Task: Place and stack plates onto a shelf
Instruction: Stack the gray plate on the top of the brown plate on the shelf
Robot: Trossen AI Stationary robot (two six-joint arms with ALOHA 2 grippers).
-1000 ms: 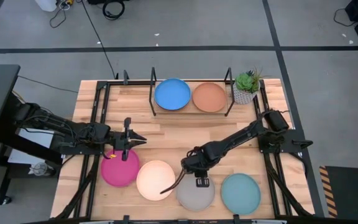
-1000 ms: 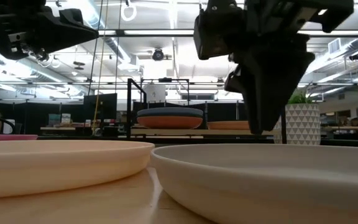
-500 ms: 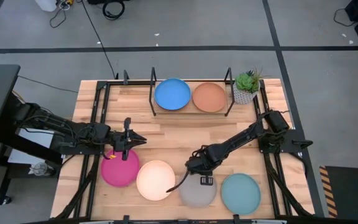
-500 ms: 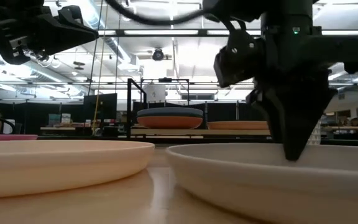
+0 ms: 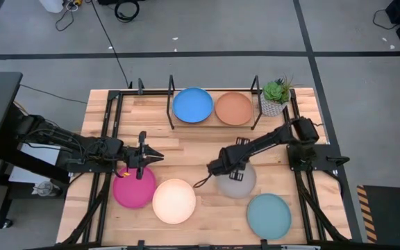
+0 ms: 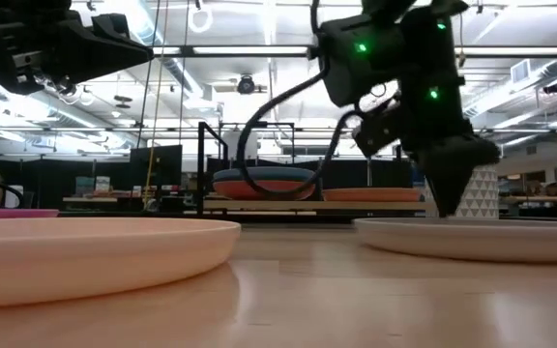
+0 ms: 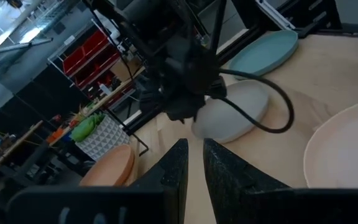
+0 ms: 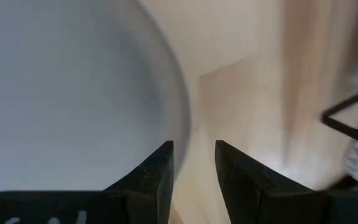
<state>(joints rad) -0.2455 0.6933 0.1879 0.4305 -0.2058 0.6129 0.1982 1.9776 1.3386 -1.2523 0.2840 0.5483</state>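
Writing: none readable on any plate, the shelf or the pot.
Table [image 5: 200, 156]: pale wooden planks, rectangular, with black rails at both sides.
Shelf [image 5: 170, 104]: thin black rods round a light board, at the table's upper centre in the high view.
Plates on shelf: blue plate [image 5: 192, 105] and orange plate [image 5: 233, 108], side by side, round and matte.
Plates on table: magenta plate [image 5: 133, 187], cream plate [image 5: 174, 201] and light teal plate [image 5: 268, 215] in a row along the lower edge; grey plate [image 5: 237, 180] lies above them, right of centre.
Right tool [image 5: 233, 174]: over the grey plate's rim, fingers slightly parted; whether it grasps the rim, I cannot tell.
Left tool [image 5: 141, 156]: high over the table, beyond the magenta plate's upper right edge, fingers nearly closed, clenched on nothing.
Plant [image 5: 276, 91]: green, in a white patterned pot right of the shelf.
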